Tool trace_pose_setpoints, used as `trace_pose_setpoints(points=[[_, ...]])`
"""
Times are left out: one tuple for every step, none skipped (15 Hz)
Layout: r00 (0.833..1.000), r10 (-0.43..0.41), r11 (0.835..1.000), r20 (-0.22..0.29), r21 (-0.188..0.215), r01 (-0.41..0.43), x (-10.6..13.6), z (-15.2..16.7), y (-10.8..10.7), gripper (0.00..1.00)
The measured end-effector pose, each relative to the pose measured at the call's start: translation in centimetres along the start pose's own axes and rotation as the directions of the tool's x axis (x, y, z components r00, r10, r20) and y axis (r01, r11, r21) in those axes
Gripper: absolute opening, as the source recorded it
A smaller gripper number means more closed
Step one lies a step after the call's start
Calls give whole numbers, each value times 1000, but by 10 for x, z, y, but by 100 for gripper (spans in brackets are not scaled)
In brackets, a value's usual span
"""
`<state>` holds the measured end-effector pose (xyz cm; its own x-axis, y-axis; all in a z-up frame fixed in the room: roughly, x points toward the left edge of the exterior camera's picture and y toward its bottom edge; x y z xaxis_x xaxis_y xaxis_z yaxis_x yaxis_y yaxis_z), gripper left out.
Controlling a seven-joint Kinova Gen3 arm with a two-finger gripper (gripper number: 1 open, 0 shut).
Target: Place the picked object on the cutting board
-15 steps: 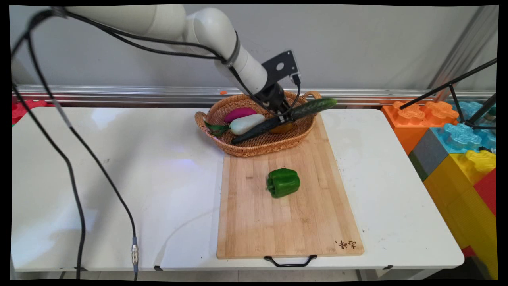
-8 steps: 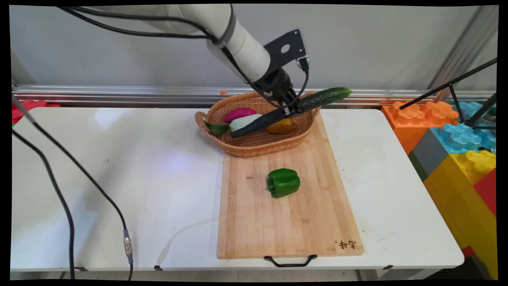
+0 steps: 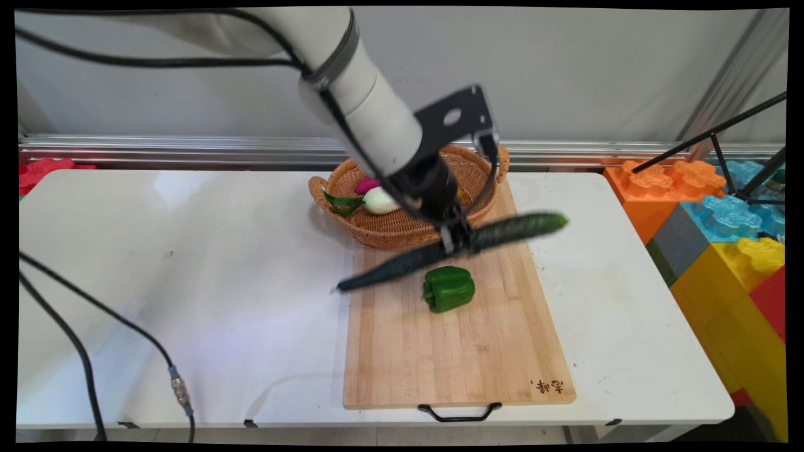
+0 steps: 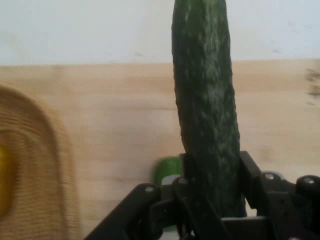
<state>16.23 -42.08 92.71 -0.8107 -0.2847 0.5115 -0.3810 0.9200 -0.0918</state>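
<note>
You have the wooden cutting board (image 3: 452, 351) as your anchor here. Well to its left on the white table (image 3: 188, 263), black cables (image 3: 81, 351) trail down toward the near edge. At the board's far end sits the wicker basket (image 3: 377, 229), partly resting on it, with a green-stalked white vegetable (image 3: 380, 201) and a purple one (image 3: 366, 185) inside; the arm hides much of the basket's right half. Above the board's far part, the gripper (image 3: 457, 242) is clamped on the middle of a long dark cucumber (image 3: 521, 227), which hangs clear of the board, its left tip reaching past the board's left edge and its right tip past the right edge. Just below it, on the board, lies the green bell pepper (image 3: 448, 288). At the board's near right corner you can see burnt-in characters, too small to read, and a black handle (image 3: 460, 414) at its near end. Right of the board, beyond the table, stand coloured toy blocks (image 3: 722, 238).

Your hand view shows what the main view cannot: the cucumber (image 4: 205, 110) gripped tight between both fingers (image 4: 252, 172), a sliver of green pepper (image 4: 167, 172) behind the linkage, and something yellow (image 4: 4, 180) inside the basket (image 4: 45, 190)
</note>
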Motion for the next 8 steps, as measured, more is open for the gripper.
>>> trace_pose_setpoints(points=[[1000,-7,1000,11,-23,7,-3,1,11,0],[1000,-12,999,22,-47,13,-7,4,22,0],[999,-13,998,31,-65,15,-11,8,33,0],[999,-12,997,37,-75,14,-15,13,41,0],[999,-9,996,43,-85,12,-20,20,49,0],[999,-5,996,49,-90,9,-25,28,55,0],[999,-1,996,53,-91,6,-29,35,59,0],[998,1,996,56,-92,4,-31,41,62,0]])
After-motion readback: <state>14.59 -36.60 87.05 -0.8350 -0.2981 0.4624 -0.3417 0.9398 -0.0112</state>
